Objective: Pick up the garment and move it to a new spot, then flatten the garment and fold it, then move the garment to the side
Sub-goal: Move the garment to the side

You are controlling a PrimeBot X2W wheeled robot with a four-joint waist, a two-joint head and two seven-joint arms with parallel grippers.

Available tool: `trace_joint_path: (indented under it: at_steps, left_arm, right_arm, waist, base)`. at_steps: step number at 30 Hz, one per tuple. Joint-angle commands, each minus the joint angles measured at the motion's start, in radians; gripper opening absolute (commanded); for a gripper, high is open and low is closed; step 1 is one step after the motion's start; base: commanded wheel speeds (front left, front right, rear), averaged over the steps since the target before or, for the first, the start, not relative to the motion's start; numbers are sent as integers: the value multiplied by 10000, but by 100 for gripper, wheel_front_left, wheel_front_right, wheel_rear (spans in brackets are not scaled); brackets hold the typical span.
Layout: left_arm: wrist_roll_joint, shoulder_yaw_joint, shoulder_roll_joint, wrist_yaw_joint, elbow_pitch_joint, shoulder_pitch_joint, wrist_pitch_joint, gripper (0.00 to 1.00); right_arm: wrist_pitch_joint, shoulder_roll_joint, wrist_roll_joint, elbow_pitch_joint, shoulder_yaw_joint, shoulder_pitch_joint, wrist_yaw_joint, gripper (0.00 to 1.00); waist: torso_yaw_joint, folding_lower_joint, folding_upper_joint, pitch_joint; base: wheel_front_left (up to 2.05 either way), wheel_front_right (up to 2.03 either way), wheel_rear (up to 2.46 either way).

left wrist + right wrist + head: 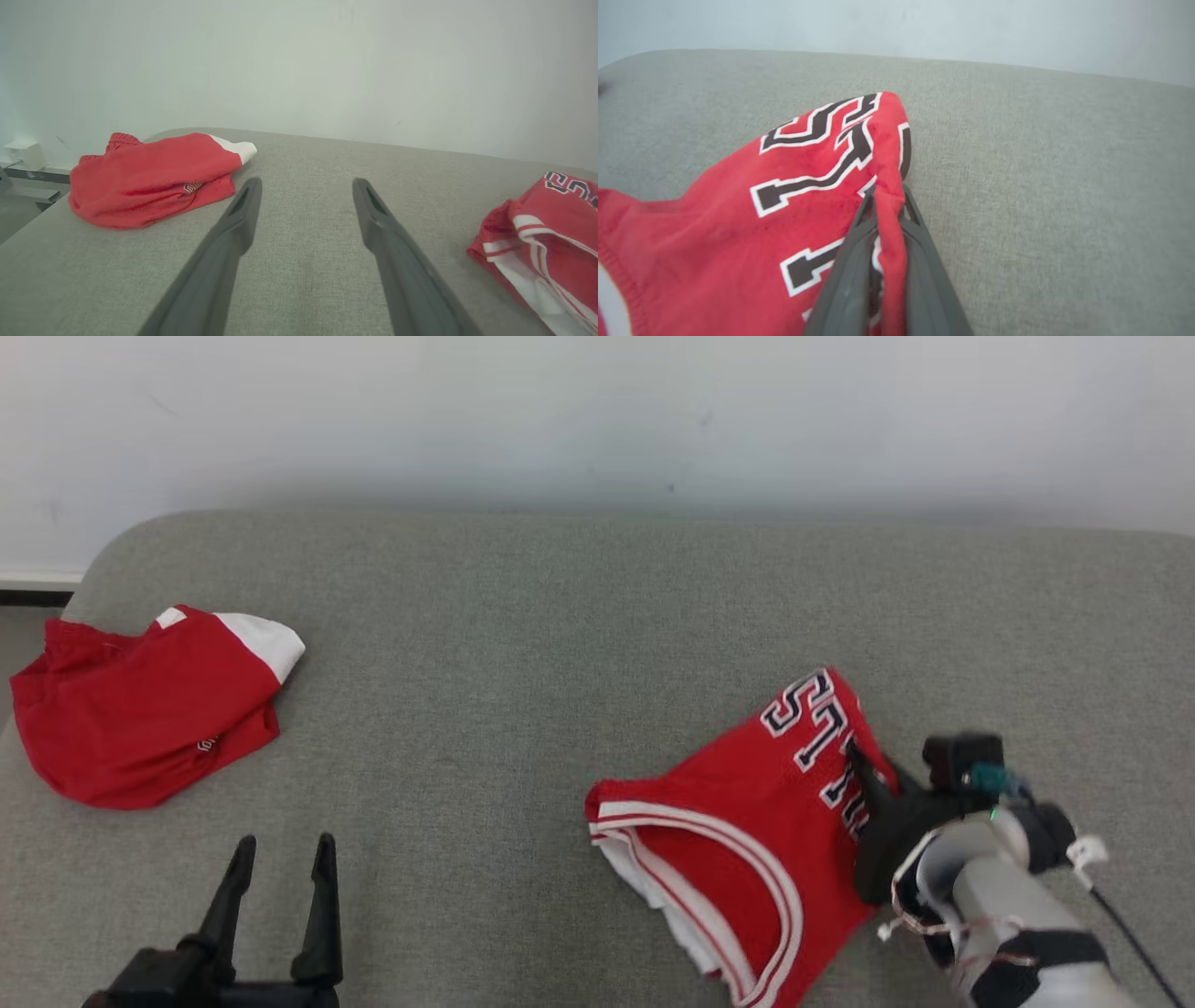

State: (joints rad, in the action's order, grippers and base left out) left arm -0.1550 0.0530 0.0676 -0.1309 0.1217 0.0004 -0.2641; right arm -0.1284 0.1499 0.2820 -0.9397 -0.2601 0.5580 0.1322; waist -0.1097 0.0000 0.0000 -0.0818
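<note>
Right gripper [857, 761] is clamped on the red jersey [738, 803], and the right wrist view shows how: a narrow ridge of cloth is squeezed between the two dark fingers [859, 261], right beside the black-and-white lettering. The jersey lies crumpled on the right side of the grey tabletop [523, 644], with its white-trimmed armhole sprawled toward the near edge.

Left gripper [285, 845] hangs wide open over bare tabletop at the lower left, holding nothing and well apart from the jersey. A second red garment, a pair of shorts [140, 709], sits bunched at the far left.

Here's the worry. That pinch looks thin, just a fold near the jersey's edge. On a quick lift the slick fabric could slide out of the gripper and drop back in a heap. It may also have caught only one layer, in which case the rest would dangle and twist and be harder to flatten later. With one corner held and the other gripper far off, the trailing end is likely to drag across the cloth-covered tabletop, and that could pull it free. A set-down too far left could tangle the jersey with the shorts, red on red.
</note>
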Motion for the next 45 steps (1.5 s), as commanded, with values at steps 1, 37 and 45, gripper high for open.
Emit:
trace_joint_path:
  at_steps: [1,37,45]
  left_arm:
    - [-30,-2,-37,19,-74,-217,-1,100]
    - [-750,418,1940,15,-3774,-1114,-1,100]
    - [-785,421,1953,16,-3783,-1249,5,100]
  right_arm:
    - [34,169,53,59,-15,277,-31,0]
    - [2480,4489,-735,3566,2049,5164,-30,0]
    - [2894,4918,-1104,3559,1896,5775,-30,0]
  waist:
    - [40,0,0,-553]
    - [3191,0,0,-5910]
    - [3121,0,0,-6142]
  base:
    - [0,0,0]
    - [0,0,0]
    - [0,0,0]
